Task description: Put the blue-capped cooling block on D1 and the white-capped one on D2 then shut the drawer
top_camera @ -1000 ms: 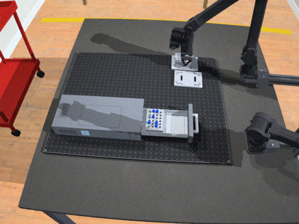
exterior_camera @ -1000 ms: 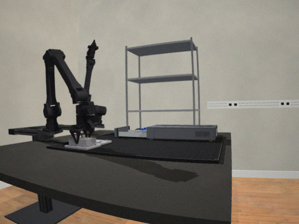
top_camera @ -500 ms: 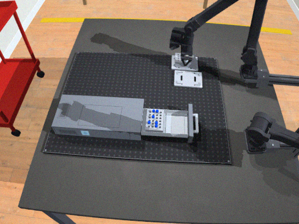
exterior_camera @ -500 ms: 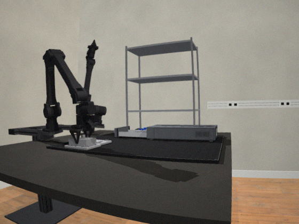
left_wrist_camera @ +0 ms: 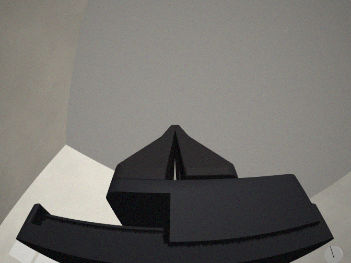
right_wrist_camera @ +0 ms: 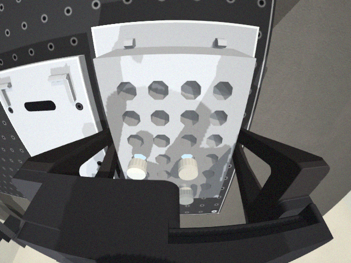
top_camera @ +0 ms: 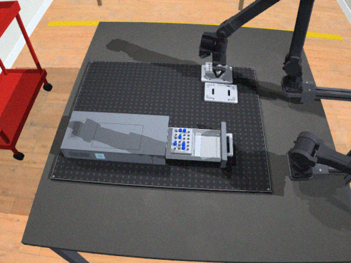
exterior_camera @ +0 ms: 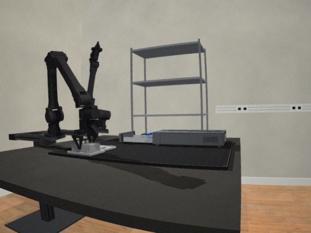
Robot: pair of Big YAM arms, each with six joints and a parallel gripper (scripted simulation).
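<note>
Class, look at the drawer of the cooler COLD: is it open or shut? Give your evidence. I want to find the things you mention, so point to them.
Open: the drawer [top_camera: 194, 159] [exterior_camera: 137, 139] sticks out of the cooler [top_camera: 116, 134] [exterior_camera: 189, 137], showing the blue-capped block [top_camera: 189, 151] inside.

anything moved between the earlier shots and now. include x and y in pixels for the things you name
Nothing visibly changed. The white-capped cooling block [exterior_camera: 92, 147] [right_wrist_camera: 181, 70] stays on the far white deck plate [exterior_camera: 71, 152] [right_wrist_camera: 175, 31], the right gripper's fingers around it; the blue-capped block [top_camera: 188, 138] stays in the open grey drawer [top_camera: 223, 144] [exterior_camera: 126, 136].
</note>
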